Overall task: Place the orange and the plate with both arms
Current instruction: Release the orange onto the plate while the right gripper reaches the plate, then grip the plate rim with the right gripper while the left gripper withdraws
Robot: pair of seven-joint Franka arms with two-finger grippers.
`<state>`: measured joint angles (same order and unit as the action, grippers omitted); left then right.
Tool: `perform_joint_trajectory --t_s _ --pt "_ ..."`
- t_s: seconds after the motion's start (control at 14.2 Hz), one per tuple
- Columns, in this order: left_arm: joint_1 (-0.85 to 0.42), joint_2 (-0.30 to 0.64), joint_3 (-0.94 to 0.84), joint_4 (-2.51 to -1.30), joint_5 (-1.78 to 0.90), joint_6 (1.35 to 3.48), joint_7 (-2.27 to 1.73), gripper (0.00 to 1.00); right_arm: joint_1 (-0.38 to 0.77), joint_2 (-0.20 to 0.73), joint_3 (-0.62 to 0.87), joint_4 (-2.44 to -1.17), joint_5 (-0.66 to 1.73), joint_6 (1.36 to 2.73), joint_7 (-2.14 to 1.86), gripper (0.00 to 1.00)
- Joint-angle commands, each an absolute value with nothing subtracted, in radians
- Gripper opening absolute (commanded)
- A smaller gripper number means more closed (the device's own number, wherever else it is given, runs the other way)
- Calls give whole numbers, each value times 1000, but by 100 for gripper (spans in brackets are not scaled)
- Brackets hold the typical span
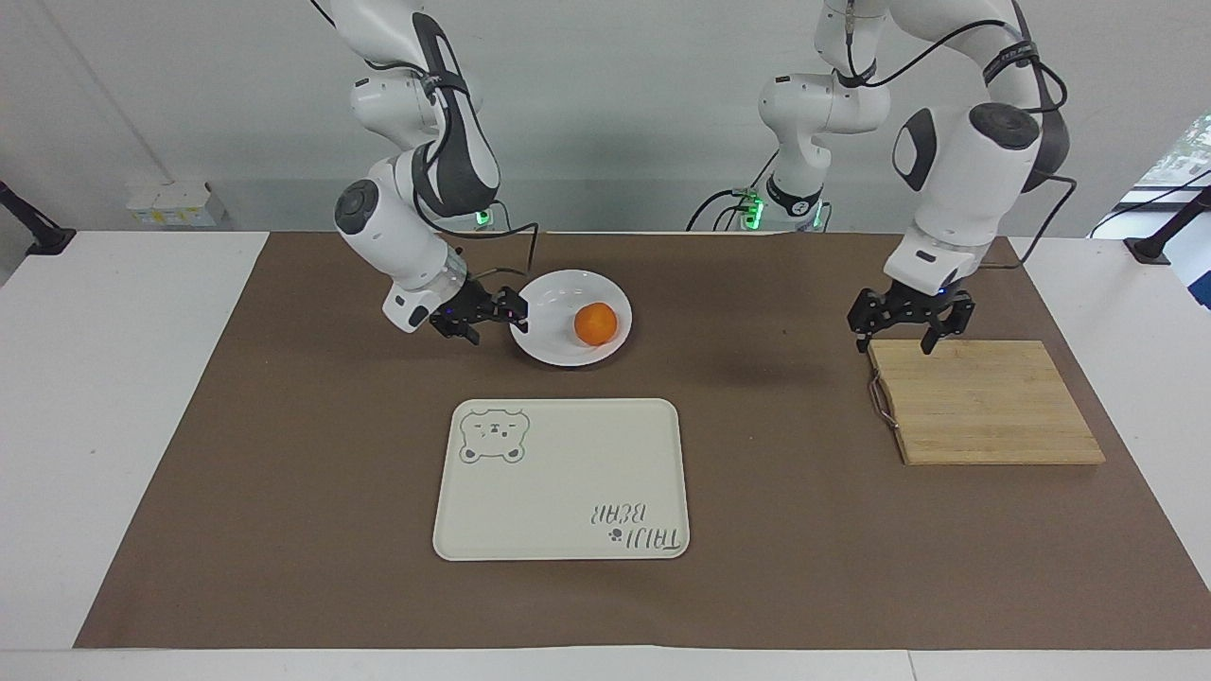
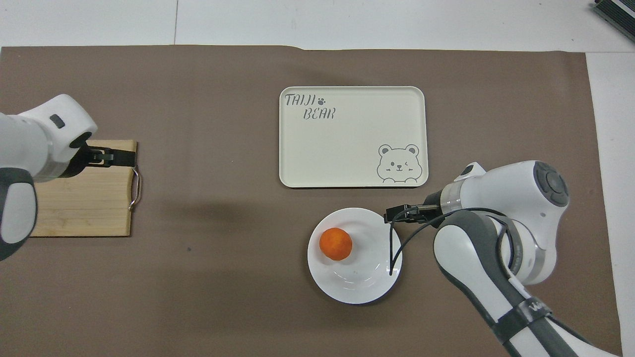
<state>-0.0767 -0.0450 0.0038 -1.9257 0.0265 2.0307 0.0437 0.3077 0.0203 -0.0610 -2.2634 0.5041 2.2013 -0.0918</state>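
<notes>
The orange (image 1: 595, 323) lies in the white plate (image 1: 553, 345), toward the left arm's side of it. The plate stands on the brown mat, nearer to the robots than the tray. The orange (image 2: 336, 244) and the plate (image 2: 367, 287) also show in the overhead view. My right gripper (image 1: 499, 326) is low at the plate's rim on the right arm's side, open and empty; I cannot tell whether it touches the rim. It also shows in the overhead view (image 2: 388, 216). My left gripper (image 1: 894, 345) is open and empty over the cutting board's handle-side corner farthest from the robots, and shows in the overhead view (image 2: 130, 158).
A cream tray (image 1: 558, 492) with a bear drawing lies farther from the robots than the plate. A wooden cutting board (image 1: 989, 407) with a metal handle lies toward the left arm's end. A brown mat (image 1: 284, 473) covers the table.
</notes>
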Motion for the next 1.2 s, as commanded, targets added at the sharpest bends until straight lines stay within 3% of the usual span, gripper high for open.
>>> perform_joint_trajectory --t_s 0.0,0.49,0.78,1.13 --pt "-6 -37 -11 -1759 44 1847 148 100 290 -15 -66 -2328 561 2218 -165 100" --pt "32 49 -11 -1467 37 1589 180 100 301 -20 -64 -2494 928 2319 -464 100" --pt "34 49 -11 -1482 17 1600 166 100 302 -35 -64 -2517 978 2312 -466 100" --pt "26 -5 -12 -1595 17 1643 104 100 324 -54 -66 -2548 1051 2315 -454 100"
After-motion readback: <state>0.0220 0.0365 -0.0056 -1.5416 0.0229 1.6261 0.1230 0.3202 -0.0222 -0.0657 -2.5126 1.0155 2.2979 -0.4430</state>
